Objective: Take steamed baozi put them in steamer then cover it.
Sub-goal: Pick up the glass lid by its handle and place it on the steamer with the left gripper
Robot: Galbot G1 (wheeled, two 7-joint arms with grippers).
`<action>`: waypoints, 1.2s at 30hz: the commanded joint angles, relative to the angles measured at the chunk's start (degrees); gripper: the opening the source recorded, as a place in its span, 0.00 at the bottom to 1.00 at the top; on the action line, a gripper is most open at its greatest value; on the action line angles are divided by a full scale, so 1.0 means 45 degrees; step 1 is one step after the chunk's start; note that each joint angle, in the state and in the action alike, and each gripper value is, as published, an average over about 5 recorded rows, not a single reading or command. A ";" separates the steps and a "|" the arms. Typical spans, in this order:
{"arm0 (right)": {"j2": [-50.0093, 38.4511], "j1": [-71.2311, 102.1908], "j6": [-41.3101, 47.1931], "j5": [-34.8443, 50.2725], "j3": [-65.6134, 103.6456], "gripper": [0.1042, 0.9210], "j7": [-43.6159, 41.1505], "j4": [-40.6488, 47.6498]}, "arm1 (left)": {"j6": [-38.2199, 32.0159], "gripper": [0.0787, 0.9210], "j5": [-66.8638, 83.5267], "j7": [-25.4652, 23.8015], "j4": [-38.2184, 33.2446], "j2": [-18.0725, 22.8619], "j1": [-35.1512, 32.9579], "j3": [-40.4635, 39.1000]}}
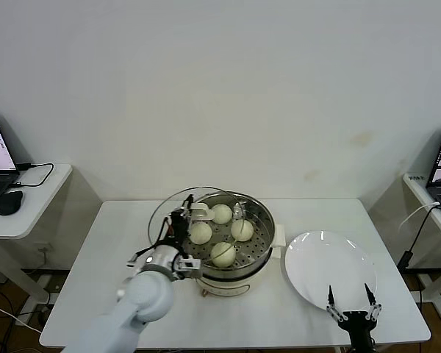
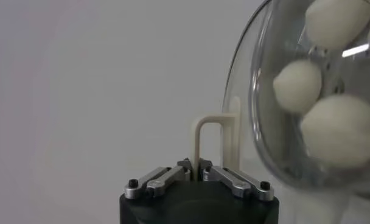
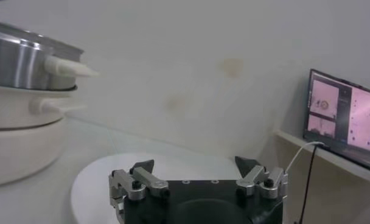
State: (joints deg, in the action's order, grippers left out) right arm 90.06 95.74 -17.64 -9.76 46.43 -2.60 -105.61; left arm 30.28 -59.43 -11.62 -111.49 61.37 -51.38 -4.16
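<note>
Four buns [image 1: 221, 233] sit on the perforated tray inside the steamer [image 1: 259, 243], which stands on the table [image 1: 103, 257] just ahead of the left gripper [image 1: 185, 220]. That gripper has its fingers closed tight on the cream bar handle of the lid [image 1: 162, 213] — in the left wrist view the handle [image 2: 216, 141] rises straight out from between the pinched fingertips. The glass lid is held tilted, its disc overlapping the steamer's left rim and hanging partly out over the table on the gripper's side, so the pot is only partly covered. Through the glass the left wrist view shows three of the buns [image 2: 297, 85] close beyond the handle.

Off to the steamer's right lies a white plate [image 1: 331, 276], close beside the pot's base. The right gripper [image 1: 350, 303] hovers at the plate's near edge, well apart from the steamer, with its fingers spread wide and nothing between them — the right wrist view shows the two tips [image 3: 141, 166] apart over the plate's rim.
</note>
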 commanded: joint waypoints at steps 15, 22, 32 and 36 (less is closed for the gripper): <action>0.0093 -0.0112 -0.0292 -0.0634 -0.0324 0.88 0.0165 0.0454 | 0.0504 0.07 -0.3075 -0.1037 0.1676 0.3006 0.1035 -0.1726; 0.0083 -0.0117 -0.0393 -0.0655 -0.0316 0.88 0.0157 0.0575 | 0.0401 0.07 -0.3296 -0.1068 0.1929 0.3037 0.0931 -0.1596; 0.0083 -0.0133 -0.0462 -0.0704 -0.0357 0.88 0.0152 0.0668 | 0.0293 0.07 -0.3437 -0.1041 0.1987 0.2971 0.0704 -0.1429; 0.0086 -0.0133 -0.0477 -0.0736 -0.0392 0.88 0.0153 0.0687 | 0.0282 0.07 -0.3439 -0.1034 0.1937 0.3012 0.0633 -0.1428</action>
State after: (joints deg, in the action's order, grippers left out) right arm 90.40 95.17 -19.71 -12.89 44.81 -1.95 -102.63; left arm 31.52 -74.17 -16.14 -103.03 74.19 -48.28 -10.50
